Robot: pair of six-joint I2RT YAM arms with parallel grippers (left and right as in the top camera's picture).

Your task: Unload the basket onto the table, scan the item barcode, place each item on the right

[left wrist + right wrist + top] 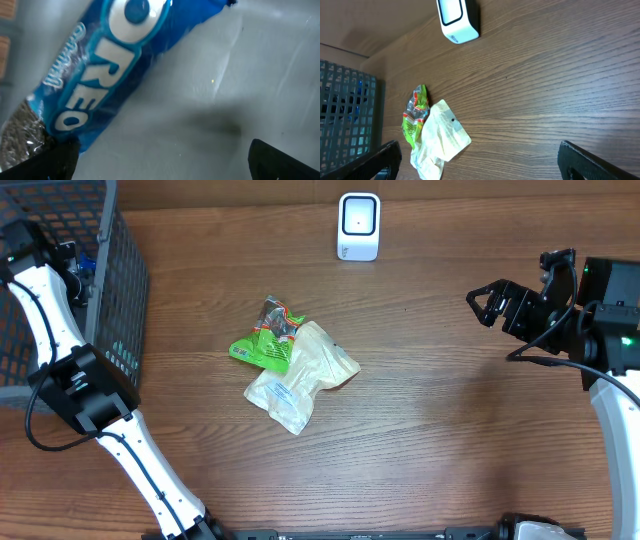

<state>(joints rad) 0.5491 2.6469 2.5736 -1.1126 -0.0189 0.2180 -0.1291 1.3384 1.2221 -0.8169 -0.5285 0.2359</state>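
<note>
A blue Oreo pack (100,65) lies slanted on the grey floor of the basket, right under my left gripper (162,165). That gripper is open, its left fingertip (52,160) at the pack's lower end and nothing between the jaws. From overhead the left gripper (82,272) is down inside the wire basket (125,310). The white barcode scanner (359,225) stands at the back middle of the table, also seen as the scanner (457,20) in the right wrist view. My right gripper (490,305) hovers open and empty at the right, the same right gripper (480,165) above bare wood.
A green snack packet (265,340) and a white packet (300,375) lie together mid-table, the green packet (415,117) and white packet (440,140) also showing from the right wrist. The basket's mesh wall (345,120) stands at the left.
</note>
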